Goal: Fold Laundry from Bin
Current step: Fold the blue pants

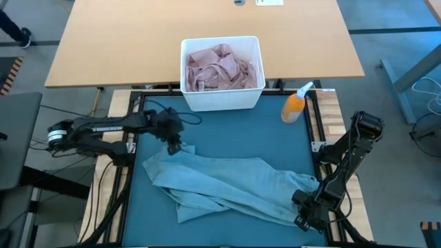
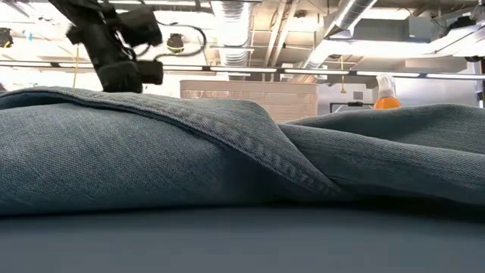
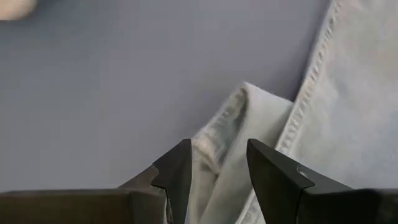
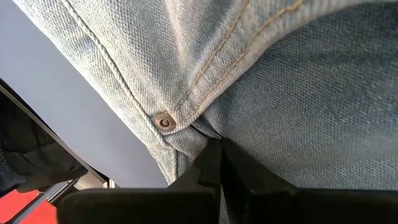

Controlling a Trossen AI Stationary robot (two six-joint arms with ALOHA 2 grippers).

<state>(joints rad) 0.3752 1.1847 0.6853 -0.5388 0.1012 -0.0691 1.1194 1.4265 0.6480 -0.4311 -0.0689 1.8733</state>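
Jeans [image 1: 227, 186] lie spread on the mat [image 1: 227, 131], with the pink shirt in the bin [image 1: 222, 72] beyond. We read the step as flattening before folding. Right gripper [image 4: 219, 155] is pinched tight on the waistband by the rivet. Left gripper [image 3: 217, 165] stands partly open astride a hem corner. Next: close left, then pull both ends taut.

jeans [image 1: 227, 184] on mat, shirt [image 1: 220, 67] (pink) in bin [image 1: 222, 100]
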